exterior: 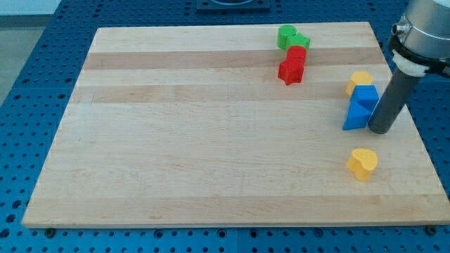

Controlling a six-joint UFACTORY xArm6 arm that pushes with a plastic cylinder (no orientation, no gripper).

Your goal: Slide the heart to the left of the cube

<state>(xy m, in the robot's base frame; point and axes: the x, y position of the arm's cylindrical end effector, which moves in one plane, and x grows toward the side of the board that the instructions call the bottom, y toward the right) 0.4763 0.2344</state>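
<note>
A yellow heart (361,164) lies near the view's right edge of the wooden board (183,154), toward the bottom. Above it sit a blue cube (365,96) and a blue triangular block (354,119), touching each other. A yellow block (359,80) rests against the cube's top side. My tip (380,131) stands just right of the blue triangular block, close to or touching it, and above and slightly right of the heart. The dark rod rises beside the blue cube's right side.
Two green blocks (292,37) sit at the board's top edge, with a small red block (297,54) and a red star-like block (290,71) just below them. The board's right edge (411,119) is close to my tip. A blue perforated table surrounds the board.
</note>
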